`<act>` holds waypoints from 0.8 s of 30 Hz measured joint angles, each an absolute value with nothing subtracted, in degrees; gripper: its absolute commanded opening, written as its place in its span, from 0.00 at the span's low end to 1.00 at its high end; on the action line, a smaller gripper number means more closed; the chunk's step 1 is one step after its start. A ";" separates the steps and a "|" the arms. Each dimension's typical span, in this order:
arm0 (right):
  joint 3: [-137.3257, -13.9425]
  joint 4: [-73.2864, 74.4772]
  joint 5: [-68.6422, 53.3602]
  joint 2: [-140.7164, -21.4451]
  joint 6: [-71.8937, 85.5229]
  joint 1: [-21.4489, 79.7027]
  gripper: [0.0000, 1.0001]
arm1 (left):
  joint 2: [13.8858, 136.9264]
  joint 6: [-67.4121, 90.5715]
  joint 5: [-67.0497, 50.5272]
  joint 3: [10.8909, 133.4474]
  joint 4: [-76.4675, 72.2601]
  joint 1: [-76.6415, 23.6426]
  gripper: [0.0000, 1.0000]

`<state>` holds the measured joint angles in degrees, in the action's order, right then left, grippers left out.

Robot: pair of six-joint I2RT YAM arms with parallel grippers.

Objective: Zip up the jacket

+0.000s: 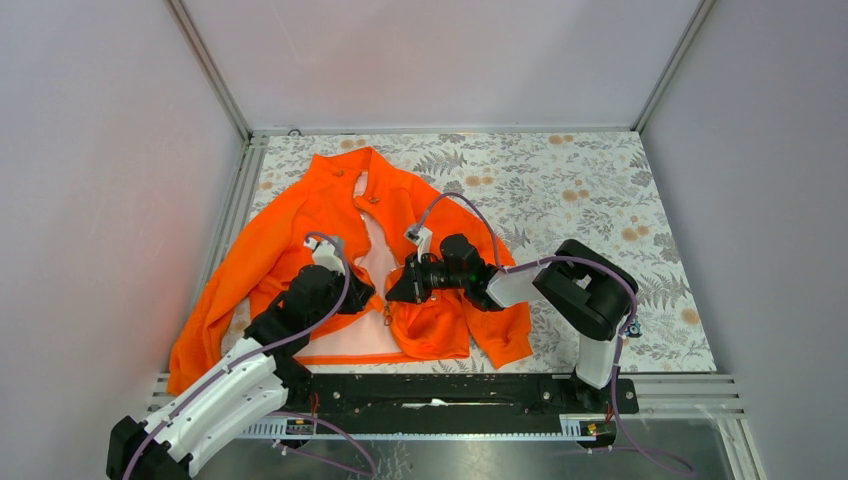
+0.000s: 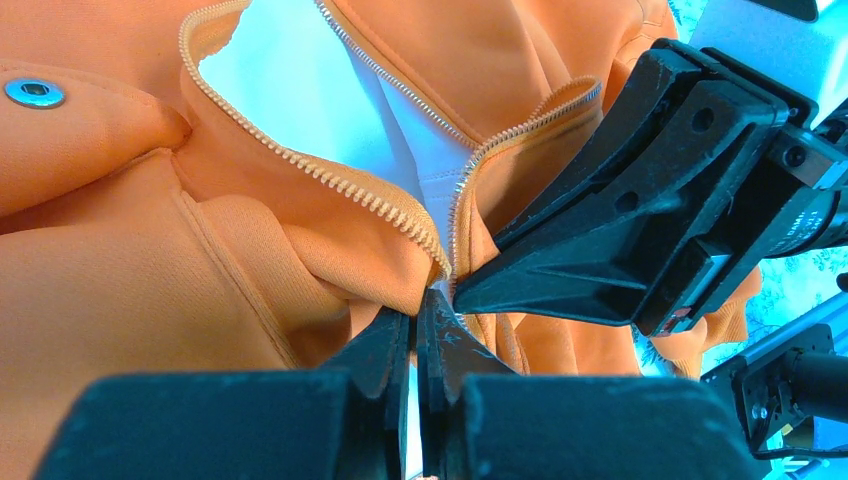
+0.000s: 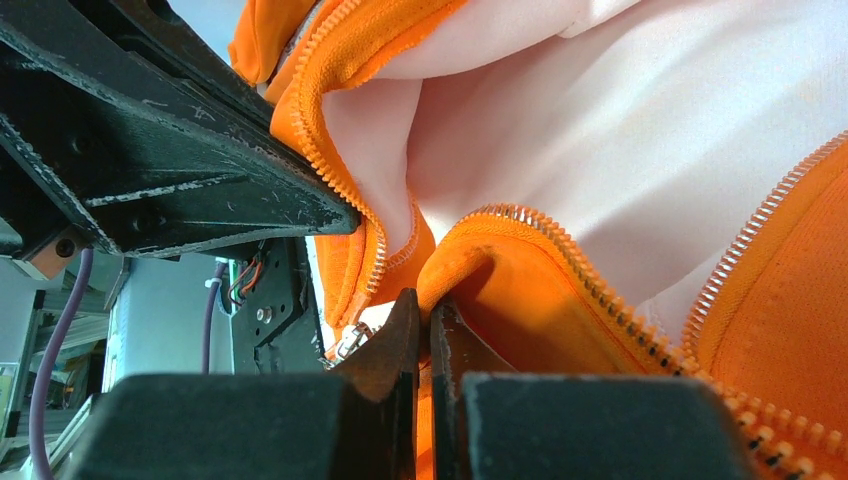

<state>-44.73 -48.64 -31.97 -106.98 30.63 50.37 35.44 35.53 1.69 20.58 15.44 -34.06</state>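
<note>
The orange jacket (image 1: 300,215) lies on its back on the table, front open and pale lining (image 1: 375,255) showing. Both grippers meet low on the front opening. My left gripper (image 1: 360,295) (image 2: 413,318) is shut, its tips pinching the orange fabric of the left zipper edge (image 2: 340,185). The right gripper (image 1: 397,290) (image 3: 428,312) is shut on a fold of orange fabric beside the right zipper edge (image 3: 590,290). A metal zipper pull (image 3: 347,340) hangs just left of the right fingertips. The zipper teeth stand apart above the grippers.
A floral cloth (image 1: 580,190) covers the table. Aluminium rails (image 1: 230,200) run along the left, back and near edges, with grey walls beyond. The jacket's sleeves spread to the left (image 1: 215,320) and lower right (image 1: 505,335). A snap (image 2: 35,93) shows on a pocket flap.
</note>
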 measured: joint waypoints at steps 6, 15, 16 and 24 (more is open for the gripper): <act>-44.73 -48.56 -31.90 -106.98 30.63 50.37 0.00 | 35.33 35.51 1.78 20.58 15.44 -34.41 0.00; -44.71 -48.71 -31.94 -106.96 30.63 50.39 0.00 | 35.35 35.51 2.24 20.58 15.79 -34.61 0.00; -44.71 -48.71 -31.94 -106.96 30.63 50.39 0.00 | 35.35 35.51 2.31 20.58 15.81 -34.61 0.00; -44.71 -48.75 -32.03 -106.96 30.63 50.39 0.00 | 35.35 35.55 3.27 20.58 15.84 -34.83 0.00</act>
